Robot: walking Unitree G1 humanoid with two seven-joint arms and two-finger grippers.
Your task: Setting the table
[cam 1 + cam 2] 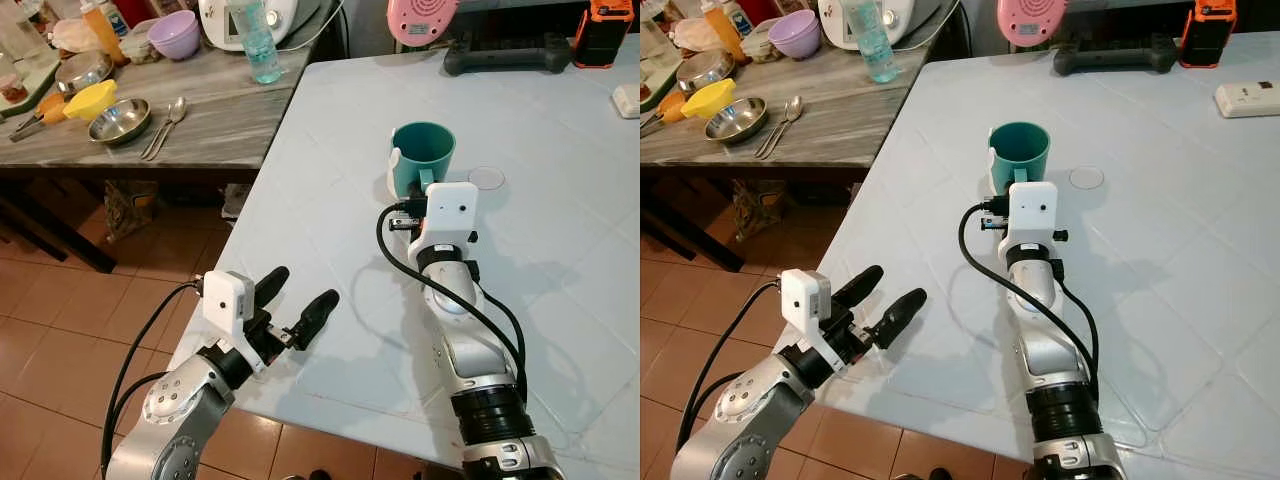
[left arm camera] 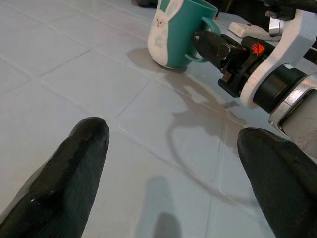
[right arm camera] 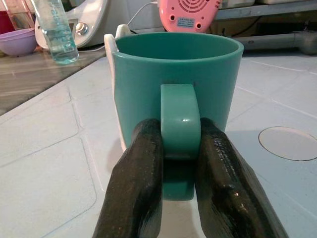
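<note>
Right pincer (image 3: 181, 144): both black fingers closed on the handle of the teal mug (image 1: 423, 152), one on each side. The mug stands upright on the pale tiled tabletop (image 1: 560, 230), a white rabbit figure on its left side, a round mark in the surface just beside it on the right. Left pincer (image 1: 298, 300): fingers spread wide, holding nothing, poised over the tabletop's near left edge, well apart from the mug.
</note>
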